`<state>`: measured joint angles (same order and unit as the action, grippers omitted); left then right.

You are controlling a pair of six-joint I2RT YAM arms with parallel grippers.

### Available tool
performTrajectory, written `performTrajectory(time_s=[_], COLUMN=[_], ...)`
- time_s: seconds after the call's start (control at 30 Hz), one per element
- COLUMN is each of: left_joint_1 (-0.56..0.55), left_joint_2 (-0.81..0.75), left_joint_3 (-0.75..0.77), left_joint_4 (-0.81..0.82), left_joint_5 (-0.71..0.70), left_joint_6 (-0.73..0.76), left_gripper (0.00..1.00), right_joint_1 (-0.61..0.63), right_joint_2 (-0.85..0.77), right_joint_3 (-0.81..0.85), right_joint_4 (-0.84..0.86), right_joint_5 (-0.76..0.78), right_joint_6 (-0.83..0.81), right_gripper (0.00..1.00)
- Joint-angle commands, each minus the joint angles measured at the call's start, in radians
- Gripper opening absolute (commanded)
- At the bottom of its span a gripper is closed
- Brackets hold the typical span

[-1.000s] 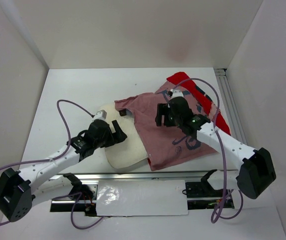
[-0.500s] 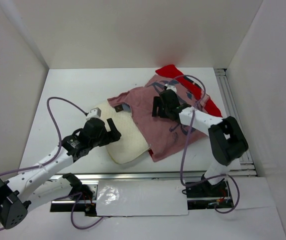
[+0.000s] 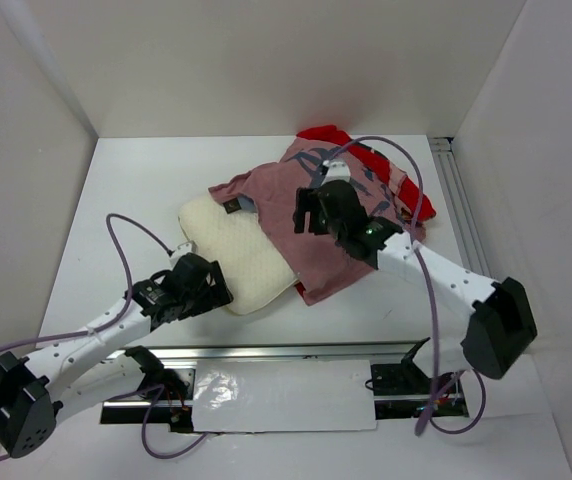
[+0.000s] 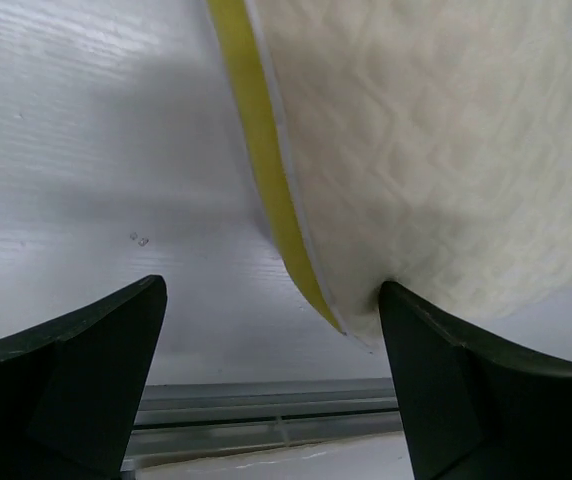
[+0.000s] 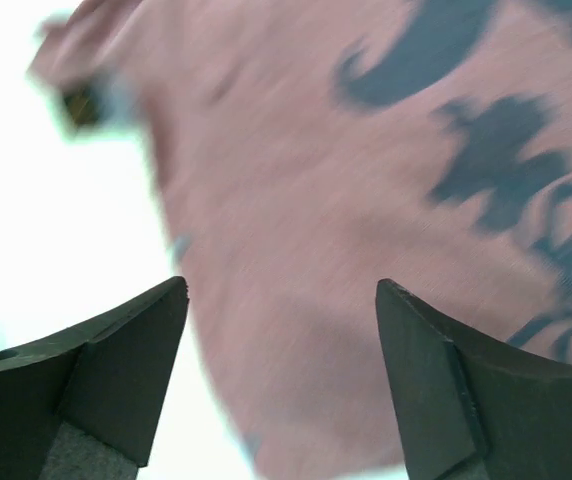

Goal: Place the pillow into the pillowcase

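The cream pillow (image 3: 234, 255) lies on the table, its right part under the pillowcase (image 3: 341, 215). The pillowcase shows its faded pink side with dark marks, and red fabric peeks out at the far edge (image 3: 324, 134). My left gripper (image 3: 209, 287) is open at the pillow's near left corner. In the left wrist view (image 4: 271, 400) the right finger touches that corner of the pillow (image 4: 446, 150), which has a yellow edge. My right gripper (image 3: 306, 212) is open above the pillowcase's left part. In the right wrist view (image 5: 281, 380) it hovers over the pink cloth (image 5: 366, 200), holding nothing.
A metal rail (image 3: 296, 350) runs along the table's near edge and shows in the left wrist view (image 4: 266, 415). White walls enclose the table on the left, back and right. A second rail (image 3: 463, 215) runs along the right side.
The pillow and pillowcase have shifted away and to the left. My left gripper has drawn back to the pillow's near corner. My right gripper has moved left over the pillowcase.
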<state>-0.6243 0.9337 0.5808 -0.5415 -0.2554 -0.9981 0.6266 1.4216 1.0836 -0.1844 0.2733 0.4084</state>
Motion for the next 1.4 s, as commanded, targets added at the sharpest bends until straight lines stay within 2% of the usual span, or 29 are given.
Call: performTrajectory(time_s=[0.0,0.03,0.13,0.2,0.3,0.37,0.4,0.43,0.57,0.63,0.7,0.83,0.93,0.97,1.03,1.07,1.17,1.2,1.3,1.37], left_joint_1=[0.001,0.001,0.001,0.001,0.001,0.001,0.001,0.001,0.001,0.001,0.001,0.001,0.001,0.001,0.001,0.001,0.001,0.001,0.001,0.001], left_joint_2=[0.013,0.022,0.082,0.129,0.163,0.178,0.191,0.191,0.243,0.269,0.269,0.243,0.191,0.179,0.159,0.148,0.148,0.163,0.203,0.217], left_joint_3=[-0.036,-0.036,-0.021,0.008,0.017,0.017,0.005,-0.004,0.007,0.025,0.039,0.019,-0.002,-0.002,-0.002,0.020,0.060,0.086,0.126,0.126], left_joint_4=[0.135,0.208,0.274,0.285,0.305,0.333,0.368,0.388,0.431,0.431,0.417,0.477,0.579,0.603,0.674,0.690,0.732,0.780,0.906,0.992], left_joint_5=[0.113,0.126,0.136,0.136,0.127,0.127,0.136,0.136,0.157,0.157,0.148,0.166,0.224,0.240,0.268,0.268,0.280,0.297,0.401,0.451], left_joint_6=[-0.011,0.007,0.052,0.064,0.064,0.064,0.064,0.064,0.076,0.087,0.087,0.099,0.136,0.145,0.161,0.161,0.179,0.188,0.213,0.196], left_gripper=[1.00,1.00,0.89,0.77,0.65,0.51,0.41,0.24,0.00,0.00,0.00,0.00,0.00,0.00,0.00,0.00,0.00,0.00,0.00,0.00], right_joint_1=[0.111,0.166,0.270,0.304,0.314,0.314,0.314,0.314,0.314,0.305,0.295,0.295,0.295,0.295,0.295,0.295,0.295,0.295,0.306,0.306], right_joint_2=[-0.064,-0.076,-0.076,-0.032,0.032,0.066,0.082,0.106,0.119,0.119,0.119,0.093,0.054,0.021,-0.019,-0.062,-0.124,-0.136,-0.174,-0.187], right_joint_3=[-0.040,-0.056,-0.070,-0.070,-0.042,-0.016,-0.005,-0.005,-0.002,-0.002,-0.002,0.028,0.048,0.048,0.059,0.059,0.096,0.105,0.142,0.174], right_joint_4=[-0.200,-0.228,-0.314,-0.375,-0.420,-0.463,-0.481,-0.509,-0.491,-0.468,-0.454,-0.443,-0.385,-0.359,-0.325,-0.290,-0.270,-0.256,-0.244,-0.244], right_joint_5=[-0.002,-0.011,0.003,0.071,0.136,0.191,0.214,0.254,0.284,0.273,0.273,0.288,0.181,0.088,-0.003,-0.117,-0.305,-0.422,-0.628,-0.704], right_joint_6=[-0.087,-0.104,-0.151,-0.151,-0.115,-0.086,-0.056,-0.045,-0.036,-0.045,-0.045,-0.069,-0.131,-0.175,-0.213,-0.232,-0.272,-0.272,-0.299,-0.310], right_gripper=[0.82,0.82,0.80,0.80,0.79,0.78,0.77,0.74,0.69,0.62,0.45,0.00,0.00,0.00,0.00,0.00,0.00,0.00,0.00,0.00])
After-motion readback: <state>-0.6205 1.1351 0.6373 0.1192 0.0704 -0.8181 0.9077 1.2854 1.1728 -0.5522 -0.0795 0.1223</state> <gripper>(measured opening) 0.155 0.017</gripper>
